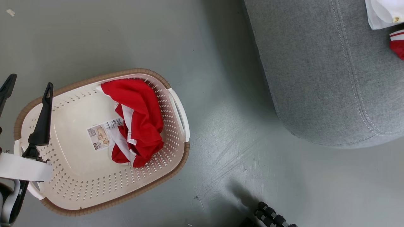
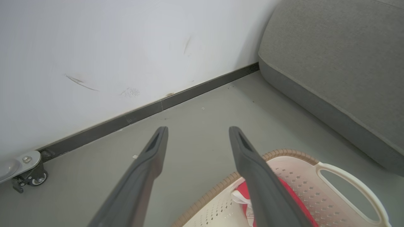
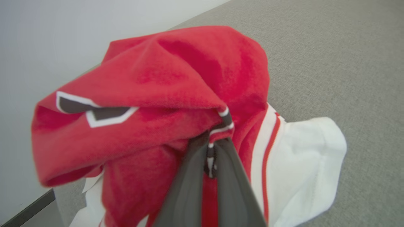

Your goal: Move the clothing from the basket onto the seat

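Head view: clothing (image 1: 139, 119) is bunched along the basket's (image 1: 79, 189) seat-side wall, long axis far rim to near rim, right of the wide-open left gripper (image 1: 31, 81) at the opposite rim, so that arm's nearer; left wrist: it's low-right of the fingers; right wrist: right gripper (image 3: 216, 148) is pinching a jersey (image 3: 164, 94) over the seat (image 3: 331, 63).

So the left gripper (image 1: 31, 80) sits at 9 o'clock in the head view, fingers spread wide, pointing 12. The right gripper (image 3: 215, 145) is pinched tight on clothing (image 3: 157, 88).
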